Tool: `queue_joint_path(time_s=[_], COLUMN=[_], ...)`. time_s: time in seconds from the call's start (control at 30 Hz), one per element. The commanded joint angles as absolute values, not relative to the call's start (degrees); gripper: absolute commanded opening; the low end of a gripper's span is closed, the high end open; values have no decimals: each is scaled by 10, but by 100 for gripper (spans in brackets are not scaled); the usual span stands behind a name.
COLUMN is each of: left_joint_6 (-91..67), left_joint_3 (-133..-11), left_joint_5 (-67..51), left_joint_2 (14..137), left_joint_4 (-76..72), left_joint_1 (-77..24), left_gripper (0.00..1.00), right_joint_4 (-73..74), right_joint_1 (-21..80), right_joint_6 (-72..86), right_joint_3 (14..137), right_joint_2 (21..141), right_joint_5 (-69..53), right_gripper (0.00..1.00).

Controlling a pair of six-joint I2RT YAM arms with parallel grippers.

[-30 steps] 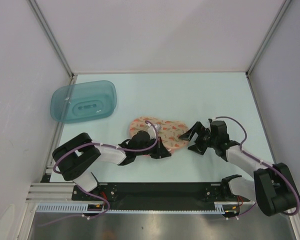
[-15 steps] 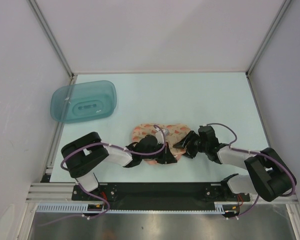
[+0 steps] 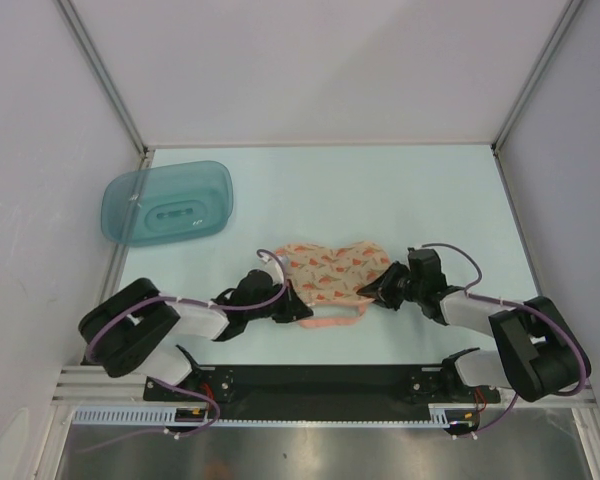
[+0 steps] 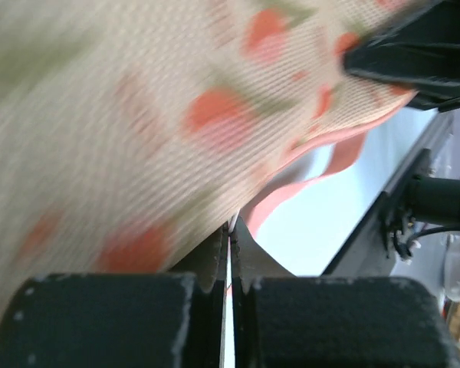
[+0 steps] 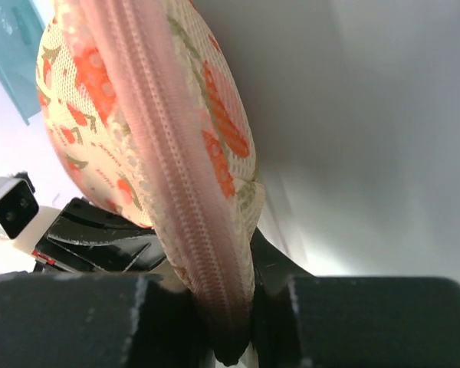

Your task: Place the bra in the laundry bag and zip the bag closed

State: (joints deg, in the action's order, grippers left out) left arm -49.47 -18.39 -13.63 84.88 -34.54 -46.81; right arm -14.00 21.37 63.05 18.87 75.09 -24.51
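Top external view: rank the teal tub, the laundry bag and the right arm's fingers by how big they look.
1. The teal tub and the laundry bag: similar spread, too close to rank.
2. Fingers of the right gripper: clearly smallest, pinching the bag's right edge.

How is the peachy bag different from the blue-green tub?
The laundry bag is soft peach mesh with orange motifs; the tub is see-through teal plastic. The laundry bag is pinched by the left end effector and the right end effector; the tub lies alone, untouched, far left. Both look similar in width.
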Motion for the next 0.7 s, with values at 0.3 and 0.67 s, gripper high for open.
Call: queue_joint_path(time_s=[0.3,0.67], left_joint_6=[-470,-508], left_joint_3=[-188,-269], left_joint_5=[-127,-150], left_joint_2=[763,849], left_joint_4=[-272,-322], left_joint_1=[-491,-538], left_gripper=[0,0], right_joint_4=[19,183], right_joint_1=[163,159], right_joint_6=[432,373], right_joint_3=[354,367], right_joint_2=[841,733], right_joint_5=[-196,-55], right_gripper=[26,91])
